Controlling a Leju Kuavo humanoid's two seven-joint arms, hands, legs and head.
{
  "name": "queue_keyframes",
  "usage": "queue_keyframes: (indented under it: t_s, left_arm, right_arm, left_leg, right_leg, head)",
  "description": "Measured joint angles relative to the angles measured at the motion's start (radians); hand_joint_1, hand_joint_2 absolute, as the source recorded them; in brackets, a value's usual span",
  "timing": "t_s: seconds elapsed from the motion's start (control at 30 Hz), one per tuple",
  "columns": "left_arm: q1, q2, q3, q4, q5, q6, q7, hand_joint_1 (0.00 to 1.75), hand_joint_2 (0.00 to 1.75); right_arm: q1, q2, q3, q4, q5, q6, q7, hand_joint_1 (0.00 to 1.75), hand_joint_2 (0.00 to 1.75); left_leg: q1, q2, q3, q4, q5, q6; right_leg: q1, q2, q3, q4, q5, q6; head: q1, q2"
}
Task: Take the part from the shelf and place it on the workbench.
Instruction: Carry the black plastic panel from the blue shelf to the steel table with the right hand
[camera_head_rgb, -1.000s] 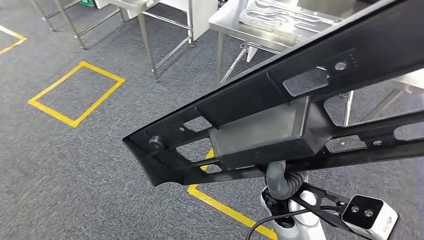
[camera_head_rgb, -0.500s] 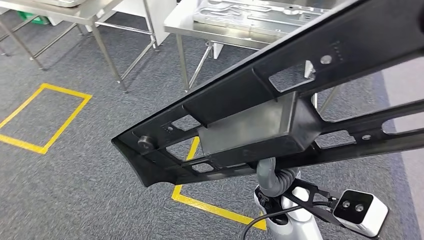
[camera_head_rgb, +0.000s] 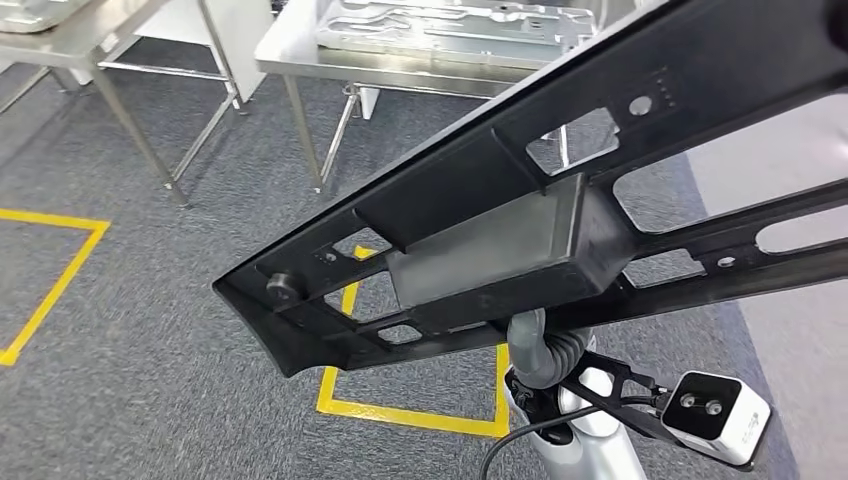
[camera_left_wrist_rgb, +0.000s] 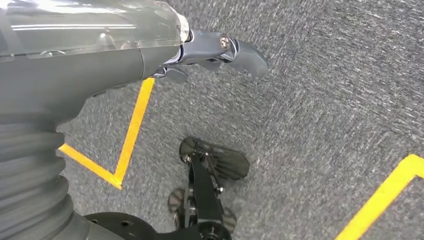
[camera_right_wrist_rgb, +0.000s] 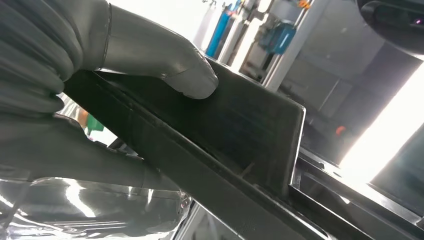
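A long black plastic part (camera_head_rgb: 520, 220) with cut-outs and a box-shaped middle runs slantwise across the head view, held up in the air over the carpet. My right hand (camera_right_wrist_rgb: 100, 75) grips it from beneath, its thick grey thumb (camera_right_wrist_rgb: 170, 62) pressed on the part's flat black face (camera_right_wrist_rgb: 240, 125). In the head view that arm's grey ribbed wrist (camera_head_rgb: 542, 358) shows just under the part. A steel workbench (camera_head_rgb: 300, 65) stands ahead at the back, carrying a pressed metal panel (camera_head_rgb: 450, 25). My left hand (camera_left_wrist_rgb: 220, 50) hangs over the carpet, holding nothing.
A second steel table (camera_head_rgb: 50, 45) stands at the back left. Yellow tape lines (camera_head_rgb: 410, 412) mark rectangles on the grey carpet, another at the left (camera_head_rgb: 50, 290). The workbench's legs (camera_head_rgb: 310, 140) reach the floor ahead. A paler floor strip (camera_head_rgb: 790, 300) runs along the right.
The whole picture has shifted left, so the camera has turned rightward; the workbench now sits further left and nearer. The part stays in my right hand, held the same way.
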Motion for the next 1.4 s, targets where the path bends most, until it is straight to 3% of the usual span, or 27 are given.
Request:
queue_keyframes:
  t_s: [0.03, 0.1, 0.17, 0.23, 0.33, 0.37, 0.4, 0.47, 0.5, 0.53, 0.57, 0.63, 0.7, 0.8, 0.87, 0.9, 0.97, 1.0, 1.03, 1.07, 1.13, 1.2, 1.27, 1.33, 1.4]
  left_arm:
    - [-0.001, 0.0, 0.002, 0.0, 0.003, 0.0, 0.0, 0.0, 1.75]
    - [-0.002, -0.001, 0.005, 0.0, 0.008, 0.0, 0.0, 0.0, 1.75]
    - [-0.003, -0.001, 0.007, 0.0, 0.01, -0.001, 0.0, 0.0, 1.75]
    - [-0.003, -0.001, 0.008, 0.0, 0.01, -0.003, 0.001, 0.0, 1.75]
    - [-0.003, -0.001, 0.008, 0.0, 0.01, -0.005, 0.002, 0.0, 1.75]
    - [-0.004, -0.001, 0.008, 0.0, 0.01, -0.007, 0.002, 0.0, 1.75]
    - [-0.004, -0.001, 0.008, 0.0, 0.01, -0.009, 0.003, 0.0, 1.75]
    - [0.0, 0.0, 0.009, 0.0, 0.01, -0.014, 0.004, 0.0, 1.75]
    - [0.004, 0.0, 0.009, 0.0, 0.01, -0.015, 0.004, 0.0, 1.75]
    - [0.007, 0.0, 0.009, 0.0, 0.01, -0.016, 0.003, 0.0, 1.75]
    - [0.009, 0.0, 0.009, 0.0, 0.01, -0.016, 0.002, 0.0, 1.75]
    - [0.009, 0.0, 0.009, 0.0, 0.01, -0.019, 0.0, 0.0, 1.75]
    - [0.008, 0.0, 0.009, 0.0, 0.009, -0.022, -0.004, 0.0, 1.75]
    - [0.007, 0.0, 0.009, 0.0, 0.007, -0.025, -0.008, 0.0, 1.75]
    - [0.007, 0.0, 0.009, 0.0, 0.006, -0.026, -0.012, 0.0, 1.75]
    - [0.007, 0.0, 0.009, 0.0, 0.006, -0.027, -0.013, 0.0, 1.75]
    - [0.007, 0.0, 0.009, 0.0, 0.005, -0.027, -0.015, 0.0, 1.75]
    - [0.007, 0.0, 0.009, 0.0, 0.005, -0.027, -0.016, 0.0, 1.75]
    - [0.008, 0.0, 0.009, 0.0, 0.005, -0.027, -0.016, 0.0, 1.75]
    - [0.008, 0.0, 0.009, 0.0, 0.005, -0.027, -0.017, 0.0, 1.75]
    - [0.01, 0.0, 0.009, 0.0, 0.006, -0.027, -0.017, 0.0, 1.75]
    - [0.009, -0.001, 0.009, 0.0, 0.006, -0.027, -0.017, 0.0, 1.75]
    - [0.007, -0.001, 0.009, 0.0, 0.006, -0.027, -0.017, 0.0, 1.75]
    - [0.004, -0.001, 0.009, 0.0, 0.006, -0.028, -0.018, 0.0, 1.75]
    - [0.001, -0.001, 0.009, 0.0, 0.006, -0.029, -0.019, 0.0, 1.75]
  right_arm:
    - [-0.001, -0.002, 0.0, 0.001, -0.004, 0.001, 0.0, 1.75, 1.75]
    - [-0.005, -0.005, 0.002, 0.001, -0.012, 0.001, 0.001, 1.75, 1.75]
    - [-0.01, -0.007, 0.005, 0.0, -0.017, 0.0, 0.002, 1.75, 1.75]
    - [-0.01, -0.009, 0.008, -0.001, -0.017, -0.004, 0.003, 1.75, 1.75]
    - [-0.01, -0.01, 0.008, -0.001, -0.017, -0.006, 0.003, 1.75, 1.75]
    - [-0.01, -0.011, 0.008, -0.004, -0.014, -0.01, 0.002, 1.75, 1.75]
    - [-0.009, -0.013, 0.009, -0.006, -0.011, -0.013, 0.002, 1.75, 1.75]
    - [-0.004, -0.016, 0.012, -0.01, -0.004, -0.021, 0.0, 1.75, 1.75]
    - [-0.002, -0.018, 0.013, -0.01, -0.003, -0.021, 0.0, 1.75, 1.75]
    - [0.0, -0.019, 0.014, -0.01, -0.002, -0.02, 0.0, 1.75, 1.75]
    - [0.001, -0.02, 0.014, -0.01, 0.0, -0.019, 0.0, 1.75, 1.75]
    - [0.001, -0.022, 0.014, -0.01, 0.003, -0.016, 0.0, 1.75, 1.75]
    - [0.001, -0.023, 0.013, -0.01, 0.006, -0.013, 0.0, 1.75, 1.75]
    - [0.002, -0.023, 0.011, -0.01, 0.012, -0.004, 0.0, 1.75, 1.75]
    - [0.002, -0.024, 0.01, -0.01, 0.016, -0.001, 0.0, 1.75, 1.75]
    - [0.002, -0.024, 0.008, -0.011, 0.018, -0.001, 0.0, 1.75, 1.75]
    - [0.007, -0.024, 0.006, -0.011, 0.02, -0.001, 0.0, 1.75, 1.75]
    - [0.011, -0.025, 0.004, -0.011, 0.022, -0.001, 0.0, 1.75, 1.75]
    - [0.014, -0.025, 0.004, -0.011, 0.023, 0.0, 0.0, 1.75, 1.75]
    - [0.016, -0.025, 0.003, -0.01, 0.024, 0.001, 0.0, 1.75, 1.75]
    - [0.017, -0.025, 0.002, -0.01, 0.025, 0.002, 0.0, 1.75, 1.75]
    - [0.016, -0.025, 0.001, -0.01, 0.026, 0.003, 0.0, 1.75, 1.75]
    - [0.015, -0.025, -0.001, -0.009, 0.027, 0.004, 0.0, 1.75, 1.75]
    - [0.014, -0.025, -0.002, -0.01, 0.027, 0.005, 0.0, 1.75, 1.75]
    - [0.012, -0.024, -0.004, -0.01, 0.027, 0.006, 0.0, 1.75, 1.75]
  left_leg:
    - [0.0, 0.012, 0.002, 0.001, -0.002, -0.002]
    - [-0.002, 0.033, 0.009, 0.003, -0.01, -0.01]
    - [-0.007, 0.051, 0.016, 0.006, -0.018, -0.021]
    - [-0.01, 0.063, 0.019, 0.007, -0.022, -0.029]
    - [-0.01, 0.067, 0.021, 0.006, -0.023, -0.033]
    - [-0.008, 0.057, 0.02, 0.014, -0.031, -0.037]
    - [-0.005, 0.035, -0.001, 0.062, -0.06, -0.043]
    - [0.0, -0.012, -0.067, 0.206, -0.131, -0.054]
    - [0.0, -0.026, -0.102, 0.273, -0.153, -0.057]
    - [0.001, -0.028, -0.114, 0.287, -0.144, -0.058]
    - [0.001, -0.028, -0.107, 0.261, -0.116, -0.057]
    - [0.003, -0.029, -0.056, 0.136, -0.042, -0.053]
    - [0.001, -0.032, -0.016, 0.039, -0.01, -0.043]
    - [-0.003, -0.033, -0.008, 0.019, -0.013, -0.022]
    - [0.001, -0.032, 0.001, 0.011, -0.012, -0.009]
    - [0.003, -0.031, 0.006, 0.008, -0.013, -0.004]
    - [0.002, -0.03, 0.011, 0.007, -0.018, 0.003]
    - [0.001, -0.03, 0.013, 0.008, -0.021, 0.004]
    - [0.0, -0.03, 0.017, 0.008, -0.025, 0.003]
    - [0.0, -0.03, 0.024, 0.008, -0.031, 0.002]
    - [0.0, -0.03, 0.041, 0.008, -0.044, -0.003]
    - [-0.002, -0.03, 0.052, 0.008, -0.058, -0.012]
    - [-0.004, -0.028, 0.057, 0.004, -0.067, -0.023]
    - [-0.005, -0.026, 0.072, -0.002, -0.075, -0.034]
    - [-0.005, -0.026, 0.064, 0.041, -0.098, -0.041]
  right_leg:
    - [-0.002, -0.006, 0.018, -0.034, 0.027, 0.001]
    - [0.0, -0.046, 0.092, -0.171, 0.088, -0.004]
    - [0.009, -0.078, 0.139, -0.26, 0.113, -0.018]
    - [0.013, -0.073, 0.141, -0.268, 0.112, -0.028]
    - [0.014, -0.067, 0.139, -0.267, 0.111, -0.031]
    - [0.011, -0.06, 0.142, -0.271, 0.112, -0.036]
    - [0.009, -0.051, 0.144, -0.275, 0.114, -0.043]
    - [0.006, -0.026, 0.149, -0.284, 0.116, -0.058]
    - [0.006, -0.017, 0.149, -0.284, 0.115, -0.061]
    - [0.007, -0.009, 0.15, -0.283, 0.114, -0.061]
    - [0.007, -0.002, 0.152, -0.282, 0.113, -0.059]
    - [0.007, 0.008, 0.157, -0.278, 0.107, -0.053]
    - [0.009, 0.014, 0.157, -0.271, 0.102, -0.043]
    - [0.011, 0.017, 0.155, -0.273, 0.099, -0.026]
    - [0.01, 0.012, 0.148, -0.248, 0.082, -0.014]
    - [0.009, 0.008, 0.129, -0.206, 0.061, -0.009]
    - [0.007, 0.004, 0.054, -0.07, 0.008, -0.003]
    - [0.006, 0.003, 0.019, -0.014, -0.005, -0.001]
    - [0.005, 0.003, -0.003, 0.012, 0.0, -0.001]
    - [0.005, 0.003, -0.003, -0.004, 0.026, -0.003]
    - [0.006, -0.001, 0.046, -0.126, 0.106, -0.011]
    - [0.012, -0.007, 0.097, -0.233, 0.143, -0.022]
    - [0.019, -0.007, 0.111, -0.257, 0.131, -0.033]
    - [0.015, -0.003, 0.121, -0.266, 0.121, -0.044]
    - [0.008, -0.004, 0.145, -0.278, 0.112, -0.055]
  head:
    - [0.0, 0.0]
    - [0.0, 0.0]
    - [0.0, 0.0]
    - [0.0, 0.0]
    - [0.0, 0.0]
    - [0.0, 0.0]
    - [0.0, 0.0]
    - [0.0, 0.0]
    - [0.0, 0.0]
    - [0.0, 0.0]
    - [0.0, 0.0]
    - [0.0, 0.0]
    - [0.0, 0.0]
    - [0.0, 0.0]
    - [0.0, 0.0]
    - [0.0, 0.0]
    - [0.0, 0.0]
    - [0.0, 0.0]
    - [0.0, 0.0]
    - [0.0, 0.0]
    - [0.0, 0.0]
    - [0.0, 0.0]
    - [0.0, 0.0]
    - [0.0, 0.0]
    - [-0.001, 0.0]
